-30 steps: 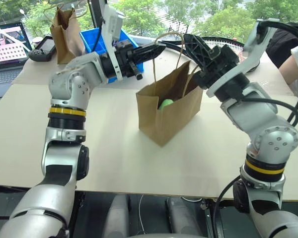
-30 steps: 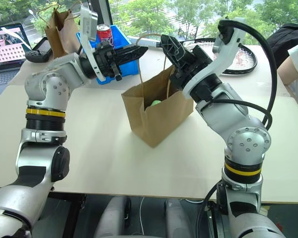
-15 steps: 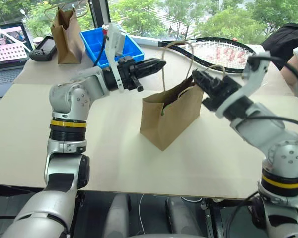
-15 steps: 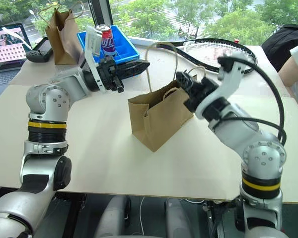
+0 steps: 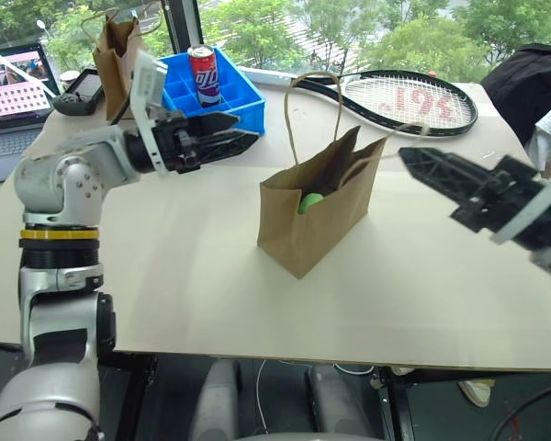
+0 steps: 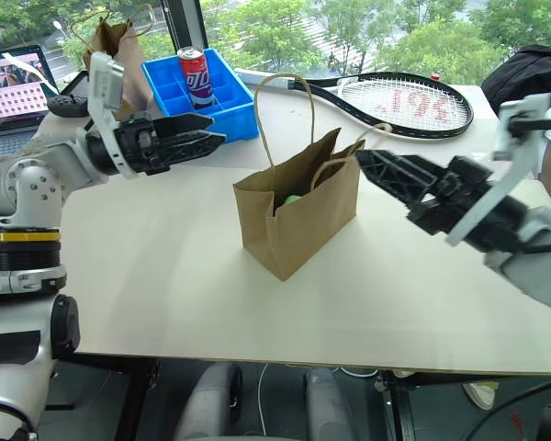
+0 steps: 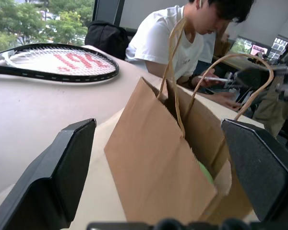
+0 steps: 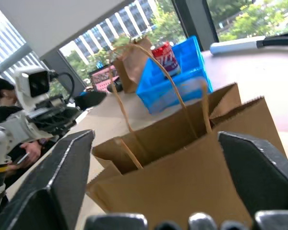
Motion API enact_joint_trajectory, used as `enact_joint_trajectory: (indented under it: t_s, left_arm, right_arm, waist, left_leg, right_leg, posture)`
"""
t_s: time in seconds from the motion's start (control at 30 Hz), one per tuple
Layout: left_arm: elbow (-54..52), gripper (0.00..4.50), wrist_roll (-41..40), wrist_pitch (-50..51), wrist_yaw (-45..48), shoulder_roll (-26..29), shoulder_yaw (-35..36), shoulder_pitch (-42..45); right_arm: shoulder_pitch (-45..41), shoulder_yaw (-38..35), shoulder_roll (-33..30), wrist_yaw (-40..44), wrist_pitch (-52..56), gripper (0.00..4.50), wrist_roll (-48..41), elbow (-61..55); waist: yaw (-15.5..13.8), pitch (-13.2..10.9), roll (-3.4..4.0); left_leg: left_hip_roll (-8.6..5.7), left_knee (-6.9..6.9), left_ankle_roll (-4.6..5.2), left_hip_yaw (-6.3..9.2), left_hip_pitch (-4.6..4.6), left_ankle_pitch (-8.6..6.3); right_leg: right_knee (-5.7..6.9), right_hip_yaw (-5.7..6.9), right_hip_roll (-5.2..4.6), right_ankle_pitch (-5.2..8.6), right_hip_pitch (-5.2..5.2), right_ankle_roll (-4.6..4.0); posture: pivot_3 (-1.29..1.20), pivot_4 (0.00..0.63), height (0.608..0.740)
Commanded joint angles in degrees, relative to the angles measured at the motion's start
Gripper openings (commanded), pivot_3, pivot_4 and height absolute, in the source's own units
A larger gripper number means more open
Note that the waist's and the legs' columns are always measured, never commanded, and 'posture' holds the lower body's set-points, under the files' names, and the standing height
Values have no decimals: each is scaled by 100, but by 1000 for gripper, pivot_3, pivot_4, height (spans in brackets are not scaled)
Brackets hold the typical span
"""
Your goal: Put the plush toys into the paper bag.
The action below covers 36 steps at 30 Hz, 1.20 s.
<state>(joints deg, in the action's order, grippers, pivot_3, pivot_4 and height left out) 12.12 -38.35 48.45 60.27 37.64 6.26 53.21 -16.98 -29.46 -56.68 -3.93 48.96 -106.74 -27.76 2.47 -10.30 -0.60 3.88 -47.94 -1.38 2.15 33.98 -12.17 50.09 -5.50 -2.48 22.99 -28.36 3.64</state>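
The wide brown paper bag [image 5: 317, 216] stands upright mid-table with its mouth open and its twine handles [image 5: 294, 110] free. A lime-green plush toy [image 5: 309, 202] lies inside it, also glimpsed in the left wrist view as a green patch [image 7: 205, 171]. My left gripper [image 5: 248, 127] hovers left of the bag, open and empty, pointing at it. On the bag's right, my right gripper [image 6: 372, 167] is open and empty as well, level with the bag's rim. Both wrist views show the bag [image 8: 192, 167] between widely spread fingers [image 7: 57, 167].
A blue divided bin [image 5: 239, 87] holding a red can [image 5: 202, 75] sits behind my left gripper. A tennis racket [image 5: 404, 96] lies at the back, a darker crumpled paper bag [image 5: 118, 60] and a laptop [image 5: 14, 83] at far left. A person [image 7: 180, 40] sits beyond the table's right side.
Both grippers have opened and let go of the bag's handles. The left one has drawn away to the left, the right one to the right. The bag stays standing.
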Motion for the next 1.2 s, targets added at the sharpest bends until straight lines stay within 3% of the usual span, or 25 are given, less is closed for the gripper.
enact_joint_trajectory:
  t_s: [0.03, 0.1, 0.2, 0.3, 0.43, 0.57, 0.93, 1.2]
  left_arm:
    - [-271, 4500, 6, -290, 479, 258, 21, -319]
    - [-598, 4500, -86, -368, 889, 410, -38, -716]
    - [-949, 4500, -56, -546, 1189, 503, -154, -1111]
    - [-1026, 4500, -21, -609, 1147, 419, -190, -1197]
    - [-1254, 4500, 5, -652, 779, 22, -335, -1247]
    - [-1291, 4500, 245, -766, 293, -336, -470, -1200]
    - [-2318, 4500, -48, -141, -639, -1109, -695, -1511]
    - [-2334, 4500, 1, -57, -1243, -1387, -722, -1465]
  right_arm:
    - [350, -637, -289, 728, 172, 4469, 188, -4]
    - [909, -675, -618, 1533, 387, 4469, 1393, -249]
    - [1308, -202, -736, 2241, -1, 3821, 2771, -572]
    - [1223, 404, -547, 2615, -385, 2735, 3637, -815]
    - [683, 1824, 134, 2541, -931, 1375, 5092, -1040]
    - [410, 2730, 651, 2489, -1264, 20, 6231, -983]
    - [-62, 3893, 2278, 2005, -1551, 20, 8060, -574]
    - [-58, 4165, 2832, 2086, -1575, 20, 8679, -395]
  waist:
    - [-3, 0, 0]
    - [-10, 0, 0]
    - [-11, 0, 0]
    - [-15, -1, -1]
    - [1, -1, -2]
    - [-15, -2, -3]
    - [-8, -1, -4]
    - [-4, -1, -4]
  left_leg:
    - [0, 0, 0, 0, 0, 0]
    - [-1, 2, 0, -2, -1, 0]
    - [3, 13, 0, -1, -8, 0]
    - [4, 12, 3, -3, -15, 7]
    - [8, 11, 1, -14, -37, 10]
    - [8, 11, 1, -18, -32, 11]
    - [5, 12, -2, -10, -27, 12]
    - [5, 11, -6, -8, -32, 15]
  right_leg:
    - [-1, -1, 0, 0, 0, 0]
    - [-5, -2, -1, 0, 3, 0]
    - [-12, 1, 0, 1, 7, -3]
    - [-10, 0, 0, -2, 8, -6]
    - [-15, -5, -1, 1, 21, 0]
    - [-14, -8, -1, -3, 19, -6]
    - [-6, -5, 0, -4, 17, -5]
    - [-2, -4, 1, -4, 19, -5]
  posture:
    - [0, 150, 656]
    - [0, 150, 656]
    - [0, 150, 656]
    - [0, 150, 656]
    - [0, 150, 656]
    - [0, 150, 656]
    - [0, 150, 656]
    - [0, 150, 656]
